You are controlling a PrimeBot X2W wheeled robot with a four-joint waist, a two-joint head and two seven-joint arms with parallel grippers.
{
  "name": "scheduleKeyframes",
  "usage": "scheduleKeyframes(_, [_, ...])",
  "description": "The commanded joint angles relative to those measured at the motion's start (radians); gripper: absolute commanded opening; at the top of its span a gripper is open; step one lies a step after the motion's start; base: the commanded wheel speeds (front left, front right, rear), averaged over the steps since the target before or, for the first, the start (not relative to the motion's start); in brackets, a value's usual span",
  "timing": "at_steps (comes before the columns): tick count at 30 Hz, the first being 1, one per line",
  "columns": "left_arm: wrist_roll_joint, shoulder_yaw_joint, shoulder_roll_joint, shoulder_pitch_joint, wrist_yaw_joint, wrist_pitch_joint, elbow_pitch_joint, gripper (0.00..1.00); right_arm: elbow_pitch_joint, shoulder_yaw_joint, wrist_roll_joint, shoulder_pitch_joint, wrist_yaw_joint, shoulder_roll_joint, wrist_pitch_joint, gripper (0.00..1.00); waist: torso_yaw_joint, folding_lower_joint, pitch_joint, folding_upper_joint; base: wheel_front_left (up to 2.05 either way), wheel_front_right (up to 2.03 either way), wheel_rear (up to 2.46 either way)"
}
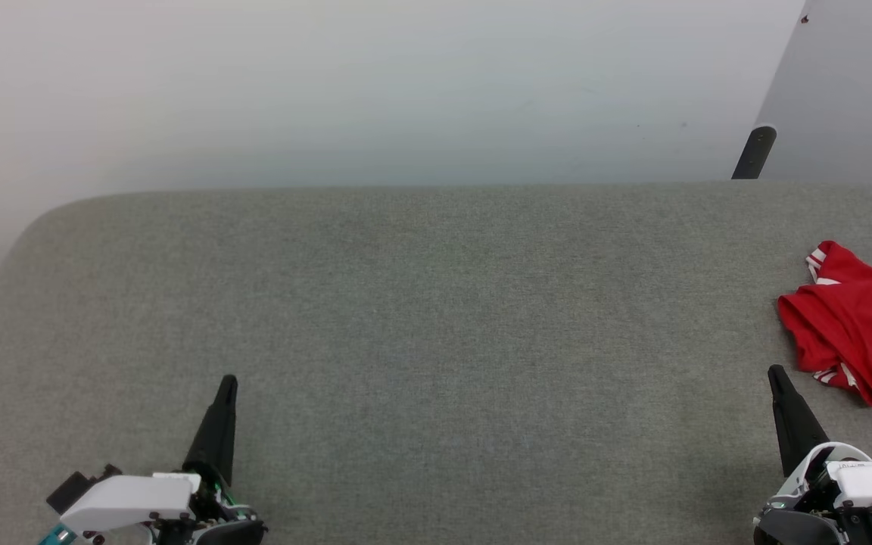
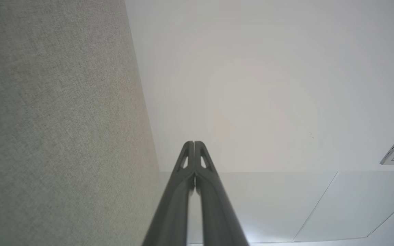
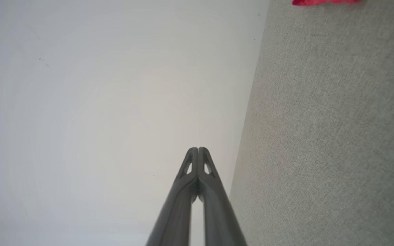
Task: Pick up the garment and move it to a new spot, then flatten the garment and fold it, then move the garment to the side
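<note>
Left gripper (image 1: 228, 384) and right gripper (image 1: 776, 373): each has its two long dark fingers pressed together on nothing. Both point forward over a broad grey woven-fabric surface (image 1: 436, 303). The garment (image 1: 856, 325), a crumpled bright red soft-fabric shirt with white striped sleeve edges, lies on this surface just ahead of and outward from the right gripper's tip, not touching it and well apart from the left gripper.

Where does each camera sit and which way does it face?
Head view: from the head, down onto the grey surface; left gripper and right gripper at bottom, garment far right.
Left wrist view: along the shut left gripper, surface beside it.
Right wrist view: along the shut right gripper; shares garment with head view.
</note>
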Motion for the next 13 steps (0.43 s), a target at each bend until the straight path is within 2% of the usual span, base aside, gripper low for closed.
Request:
scheduleKeyframes(1, [0.0, 0.003, 0.0, -0.009, 0.0, 0.003, 0.001, 0.0, 0.0, 0.003, 0.005, -0.003, 0.0, 0.003, 0.002, 0.0, 0.0, 0.0, 0.0, 0.0, 0.0, 0.0, 0.0])
scheduleKeyframes(13, [0.0, 0.003, 0.0, -0.009, 0.0, 0.003, 0.001, 0.0, 0.0, 0.003, 0.005, -0.003, 0.0, 0.003, 0.002, 0.0, 0.0, 0.0, 0.0, 0.0, 0.0, 0.0, 0.0])
